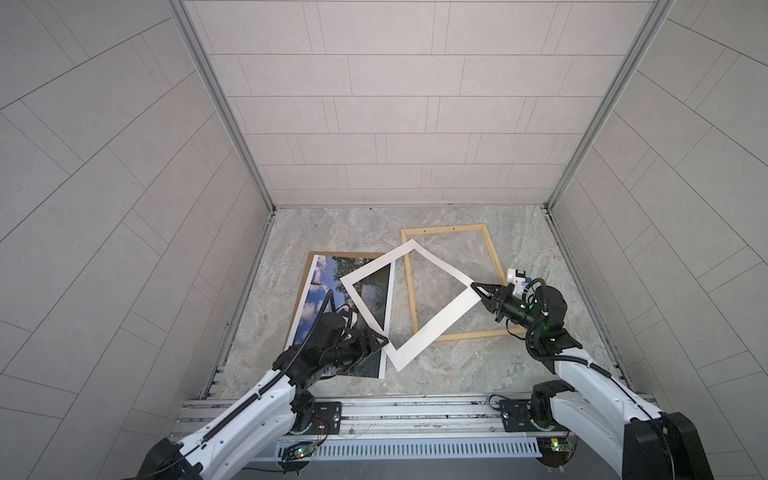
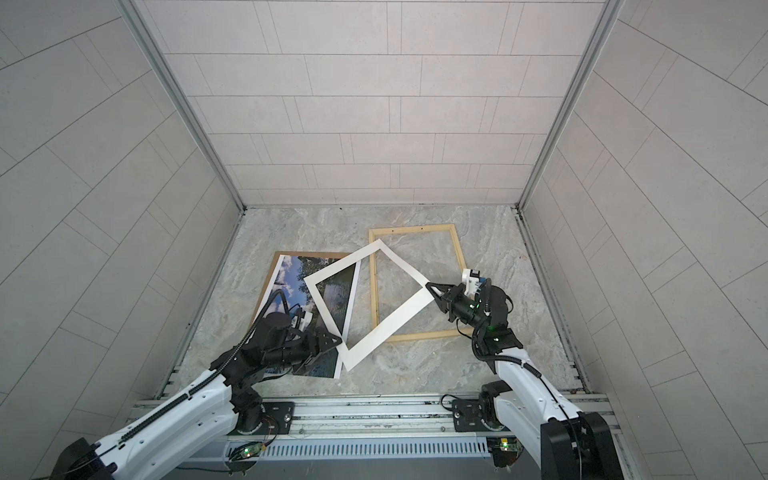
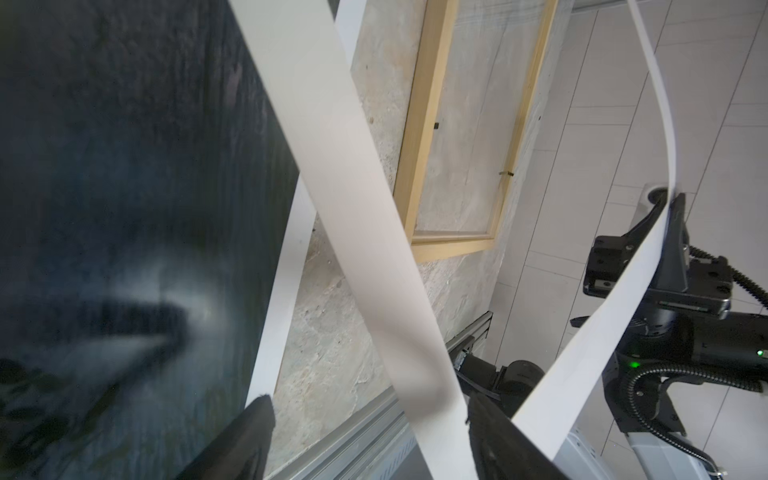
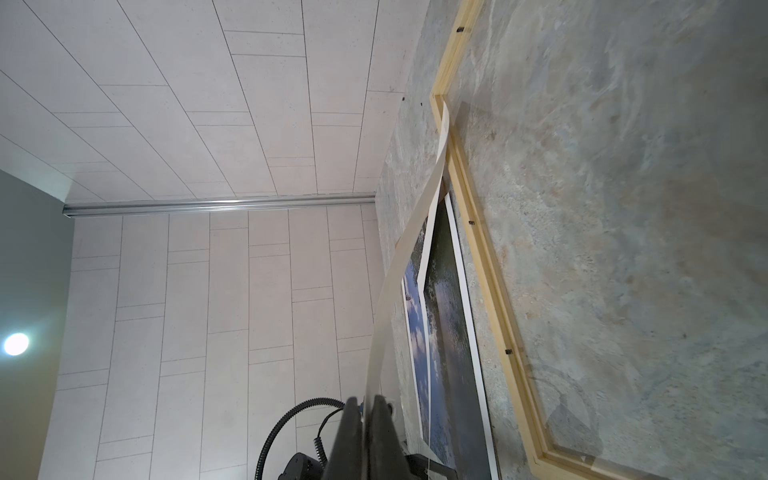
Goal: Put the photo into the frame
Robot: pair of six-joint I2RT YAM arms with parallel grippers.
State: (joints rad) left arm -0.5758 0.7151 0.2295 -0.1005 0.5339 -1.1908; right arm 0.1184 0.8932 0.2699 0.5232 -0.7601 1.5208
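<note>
Marble tabletop (image 1: pixel 332 228) under frame (image 1: pixel 444 229), photo (image 1: pixel 320 286), white mat (image 1: pixel 440 322).

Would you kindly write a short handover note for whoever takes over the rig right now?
Right gripper: shut on a corner of the white mat, which is lifted and bowed.
Left gripper: open, jaws either side of the mat's edge.
The photo lies face up on the brown backing board, left of the frame.
The frame lies flat on the table, empty.
Left: photo into frame.

Left arm (image 1: pixel 249 403) reaching forward, left jaws spread wide; right arm (image 1: pixel 590 378) bent inward, right jaws pinched tight
</note>
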